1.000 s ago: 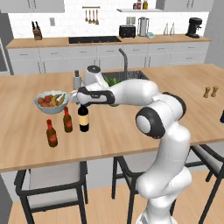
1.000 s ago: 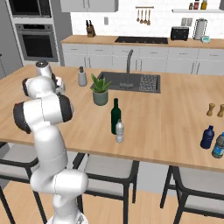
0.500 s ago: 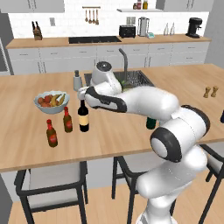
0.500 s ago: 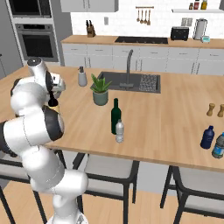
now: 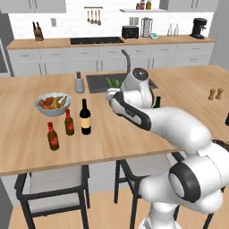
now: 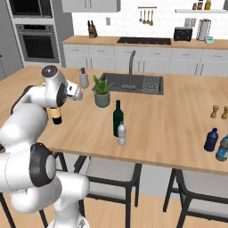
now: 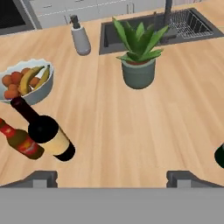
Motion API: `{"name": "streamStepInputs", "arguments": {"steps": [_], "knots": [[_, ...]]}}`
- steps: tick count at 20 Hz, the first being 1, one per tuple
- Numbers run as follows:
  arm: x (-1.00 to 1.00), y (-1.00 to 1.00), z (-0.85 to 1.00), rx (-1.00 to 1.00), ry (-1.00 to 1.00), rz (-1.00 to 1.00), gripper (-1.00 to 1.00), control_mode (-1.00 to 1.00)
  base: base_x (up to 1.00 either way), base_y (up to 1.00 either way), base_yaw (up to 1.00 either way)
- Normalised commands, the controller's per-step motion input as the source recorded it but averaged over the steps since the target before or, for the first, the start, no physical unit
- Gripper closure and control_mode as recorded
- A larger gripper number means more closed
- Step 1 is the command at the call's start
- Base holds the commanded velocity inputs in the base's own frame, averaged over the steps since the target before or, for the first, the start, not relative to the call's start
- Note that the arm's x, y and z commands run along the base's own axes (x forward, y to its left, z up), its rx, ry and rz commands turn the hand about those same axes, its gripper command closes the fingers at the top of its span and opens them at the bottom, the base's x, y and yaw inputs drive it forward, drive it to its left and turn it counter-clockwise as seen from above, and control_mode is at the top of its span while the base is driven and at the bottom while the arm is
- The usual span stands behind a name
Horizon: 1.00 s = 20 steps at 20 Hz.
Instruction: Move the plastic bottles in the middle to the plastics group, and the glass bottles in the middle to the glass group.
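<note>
The near-black wine bottle with its cream label stands next to the two small brown red-labelled bottles; in the hand view the wine bottle lies at lower left beside one brown bottle. My gripper is open and empty, hovering over bare counter to the right of them. In the middle, the plain dark green bottle is upright with the small clear plastic bottle just in front of it. Two blue bottles sit far right.
A fruit bowl sits behind the brown bottles. A potted plant, a grey dispenser and the sink lie further back. Salt and pepper mills stand at the right. Stools line the island's near edge.
My hand has left the wine bottle's top and swung right, away from it. The wine bottle stays standing by the brown bottles.
</note>
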Motion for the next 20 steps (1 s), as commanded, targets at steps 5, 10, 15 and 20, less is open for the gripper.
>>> {"name": "streamStepInputs", "arguments": {"steps": [5, 10, 15, 20], "knots": [[-0.29, -1.00, -0.09, 0.07, -0.07, -0.17, -1.00, -1.00, 0.00, 0.00, 0.00], [-0.09, -0.92, 0.08, 0.01, 0.08, -0.16, -1.00, -1.00, 0.00, 0.00, 0.00], [0.09, -0.57, 0.14, -0.05, 0.20, -0.09, -1.00, -1.00, 0.00, 0.00, 0.00], [-0.18, -0.37, 0.03, -0.02, 0.07, -0.02, -1.00, -1.00, 0.00, 0.00, 0.00]]}}
